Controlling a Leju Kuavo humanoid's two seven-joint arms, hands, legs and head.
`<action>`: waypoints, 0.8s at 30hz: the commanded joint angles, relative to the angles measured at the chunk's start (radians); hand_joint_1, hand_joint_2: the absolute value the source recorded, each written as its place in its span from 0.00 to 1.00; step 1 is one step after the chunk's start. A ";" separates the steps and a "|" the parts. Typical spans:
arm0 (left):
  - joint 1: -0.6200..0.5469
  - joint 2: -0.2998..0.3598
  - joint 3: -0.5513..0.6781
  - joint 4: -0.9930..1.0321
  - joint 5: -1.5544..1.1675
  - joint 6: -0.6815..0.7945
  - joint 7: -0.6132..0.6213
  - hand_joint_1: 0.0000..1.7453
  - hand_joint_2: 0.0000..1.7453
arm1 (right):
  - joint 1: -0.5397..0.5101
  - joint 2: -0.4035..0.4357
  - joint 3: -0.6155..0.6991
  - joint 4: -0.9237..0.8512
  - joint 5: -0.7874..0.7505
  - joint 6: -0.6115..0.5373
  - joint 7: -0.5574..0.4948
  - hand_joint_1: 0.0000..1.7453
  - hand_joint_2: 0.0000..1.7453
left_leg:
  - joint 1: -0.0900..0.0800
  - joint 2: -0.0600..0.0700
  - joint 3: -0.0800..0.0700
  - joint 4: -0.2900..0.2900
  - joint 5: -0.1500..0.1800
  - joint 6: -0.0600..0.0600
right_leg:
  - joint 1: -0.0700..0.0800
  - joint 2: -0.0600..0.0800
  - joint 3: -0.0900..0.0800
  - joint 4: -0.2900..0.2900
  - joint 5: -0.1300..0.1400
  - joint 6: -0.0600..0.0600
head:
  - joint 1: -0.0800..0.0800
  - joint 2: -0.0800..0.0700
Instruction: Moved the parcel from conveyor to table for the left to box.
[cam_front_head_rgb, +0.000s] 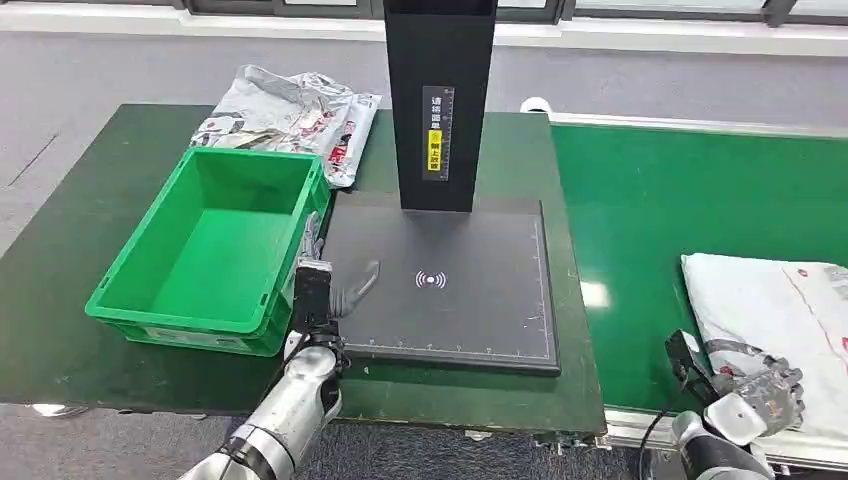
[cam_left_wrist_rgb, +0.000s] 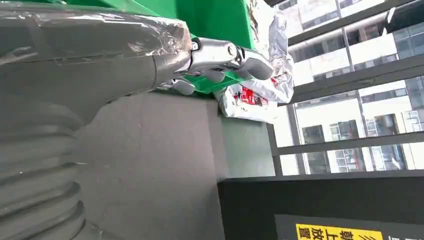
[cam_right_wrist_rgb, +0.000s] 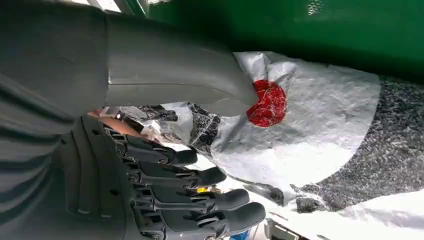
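Right hand (cam_front_head_rgb: 765, 392) over near edge of crinkly white plastic parcel (cam_front_head_rgb: 775, 305) lying flat on green conveyor (cam_front_head_rgb: 650, 200); fingers (cam_right_wrist_rgb: 200, 177) apart, gripping nothing. Left hand (cam_front_head_rgb: 335, 290) spread on matte black pad (cam_front_head_rgb: 450, 290), beside rigid green bin (cam_front_head_rgb: 215, 245).

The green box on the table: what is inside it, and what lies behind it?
The green box looks empty. Behind it lies a crumpled silver parcel; the box's far wall hides the parcel's near edge.
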 joint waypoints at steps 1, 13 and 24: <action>-0.009 0.001 0.053 0.007 -0.004 -0.029 0.003 0.00 1.00 | -0.044 -0.015 0.103 0.067 -0.002 0.123 0.031 0.00 1.00 | 0.000 0.003 0.003 -0.001 -0.001 0.000 | 0.000 0.003 0.002 -0.002 0.000 -0.001 | 0.000 0.000; -0.010 -0.001 0.062 0.011 -0.006 -0.034 0.003 0.00 1.00 | -0.054 -0.021 0.113 0.074 -0.001 0.214 0.042 0.00 1.00 | 0.000 0.003 0.004 -0.002 -0.001 0.000 | 0.001 0.003 0.004 -0.002 0.000 -0.001 | 0.000 0.000; -0.015 -0.004 0.078 0.020 -0.002 -0.053 0.003 0.00 1.00 | -0.062 -0.018 0.095 0.071 -0.001 0.226 0.010 1.00 1.00 | 0.000 0.003 0.004 -0.001 -0.001 0.000 | 0.000 0.002 0.003 -0.002 0.001 0.000 | 0.000 0.000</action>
